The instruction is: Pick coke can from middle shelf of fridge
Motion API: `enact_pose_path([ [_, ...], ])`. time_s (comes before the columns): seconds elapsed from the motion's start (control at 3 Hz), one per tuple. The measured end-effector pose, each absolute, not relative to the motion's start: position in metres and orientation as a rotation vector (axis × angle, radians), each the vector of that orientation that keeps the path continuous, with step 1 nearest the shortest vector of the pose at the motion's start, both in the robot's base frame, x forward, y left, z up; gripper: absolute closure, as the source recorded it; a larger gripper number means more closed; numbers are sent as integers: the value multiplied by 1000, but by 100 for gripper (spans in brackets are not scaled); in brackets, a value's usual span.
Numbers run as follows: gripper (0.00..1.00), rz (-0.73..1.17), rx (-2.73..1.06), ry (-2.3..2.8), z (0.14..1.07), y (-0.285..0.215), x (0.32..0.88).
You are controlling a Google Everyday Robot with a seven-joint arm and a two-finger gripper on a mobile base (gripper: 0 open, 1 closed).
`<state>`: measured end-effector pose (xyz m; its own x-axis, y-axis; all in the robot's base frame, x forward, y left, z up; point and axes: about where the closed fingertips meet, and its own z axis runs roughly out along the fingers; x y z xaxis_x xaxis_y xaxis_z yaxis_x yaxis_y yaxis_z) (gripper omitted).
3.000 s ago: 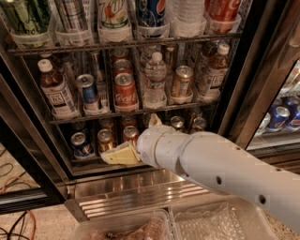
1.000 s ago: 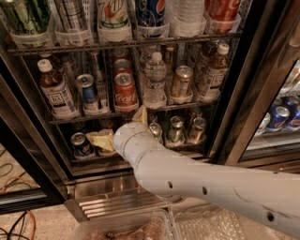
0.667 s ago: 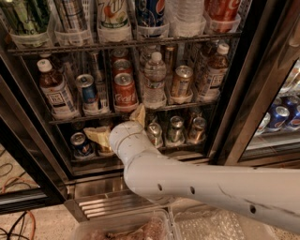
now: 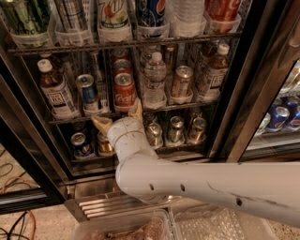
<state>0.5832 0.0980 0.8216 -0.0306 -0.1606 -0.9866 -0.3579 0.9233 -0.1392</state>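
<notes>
Nearest, well below the coke can, lies a clear plastic bin with a sheet of bubble wrap at its right. Above these the white arm comes in from the lower right, bends under the coke can, and rises to the hand.

The hand sits just below the coke can, in front of the shelf rail. Its tan fingers are spread wide and hold nothing. One points left of the coke can's base; the other rises at the can's lower right edge, and I cannot tell if it touches.

Behind the wrist, below the coke can, the lower rack holds short cans.

The coke can stands upright at the front of the middle shelf of the fridge, with more red cans lined up behind it. A blue can stands just left of the coke can, and a brown tea bottle further left. A water bottle stands just right of the coke can, then a gold-tan can.

On the rack above the coke can stand a 7UP bottle and a Pepsi bottle.
</notes>
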Motion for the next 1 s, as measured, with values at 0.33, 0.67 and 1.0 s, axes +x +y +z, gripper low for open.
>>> enact_pose_path([
  [0.33, 29, 145, -388, 1595, 823, 97, 586],
  [0.67, 28, 132, -380, 1589, 824, 96, 589],
  [1.0, 29, 118, -356, 1573, 828, 90, 594],
])
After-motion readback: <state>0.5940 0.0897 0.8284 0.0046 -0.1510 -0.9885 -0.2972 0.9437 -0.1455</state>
